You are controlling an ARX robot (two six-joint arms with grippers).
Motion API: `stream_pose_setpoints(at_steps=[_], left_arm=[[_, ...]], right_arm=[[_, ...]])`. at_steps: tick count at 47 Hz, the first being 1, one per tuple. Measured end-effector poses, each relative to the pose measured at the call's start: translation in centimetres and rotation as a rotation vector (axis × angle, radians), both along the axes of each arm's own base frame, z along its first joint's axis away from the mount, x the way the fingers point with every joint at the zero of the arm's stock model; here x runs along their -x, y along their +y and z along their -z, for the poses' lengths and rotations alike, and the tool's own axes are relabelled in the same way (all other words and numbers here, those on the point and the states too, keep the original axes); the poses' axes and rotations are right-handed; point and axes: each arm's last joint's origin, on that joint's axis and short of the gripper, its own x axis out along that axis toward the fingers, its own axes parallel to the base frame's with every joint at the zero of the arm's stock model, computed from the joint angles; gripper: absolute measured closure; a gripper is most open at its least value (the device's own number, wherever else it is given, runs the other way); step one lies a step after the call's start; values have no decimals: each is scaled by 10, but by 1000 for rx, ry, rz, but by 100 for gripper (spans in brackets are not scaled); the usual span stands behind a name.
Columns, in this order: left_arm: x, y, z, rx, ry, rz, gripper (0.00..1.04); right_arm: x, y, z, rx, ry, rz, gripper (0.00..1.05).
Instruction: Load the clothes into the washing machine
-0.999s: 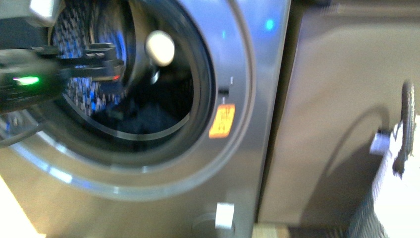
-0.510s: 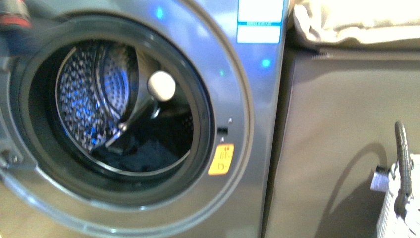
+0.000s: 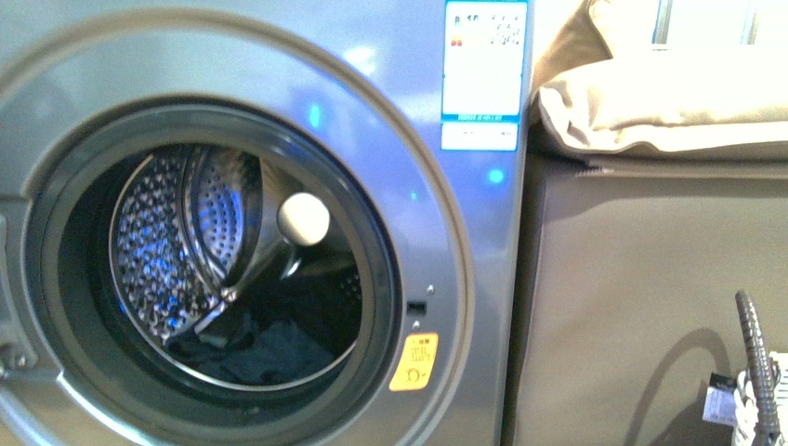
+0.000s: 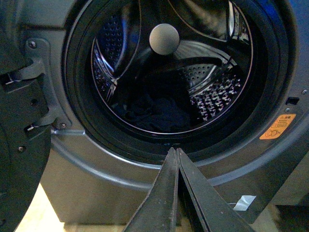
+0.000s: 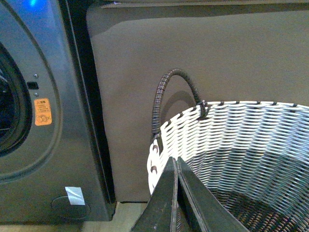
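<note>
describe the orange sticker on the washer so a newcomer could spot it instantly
Find the washing machine, the big silver-grey front-loader left of the grey-brown cabinet. Follow the round drum opening to its lower right edge; the orange sticker sits on the silver ring there. It is the only orange mark, unlike the blue-white labels higher up.

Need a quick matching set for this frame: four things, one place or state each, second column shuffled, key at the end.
Things:
1. clothes
2. sticker
3. cushion
4. left claw

Places or states:
A. on top of the cabinet
B. shut, outside the washer, in front of the porthole
C. at the bottom of the drum
D. on the washer's front, beside the porthole rim

Pairs: 1-C, 2-D, 3-A, 4-B
</note>
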Motion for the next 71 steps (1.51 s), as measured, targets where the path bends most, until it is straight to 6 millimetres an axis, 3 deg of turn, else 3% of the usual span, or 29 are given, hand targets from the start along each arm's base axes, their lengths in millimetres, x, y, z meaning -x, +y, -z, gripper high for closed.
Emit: stream_pose_setpoints(at_steps=[39, 66, 71], left_arm=[[39, 0, 38, 1, -9, 0, 101], [52, 0, 38, 0, -15, 0, 101], [61, 0, 42, 0, 11, 0, 101]], right_arm=[[0, 0, 0, 0, 0, 0, 102], [0, 0, 0, 0, 0, 0, 102], [0, 0, 0, 0, 0, 0, 102]])
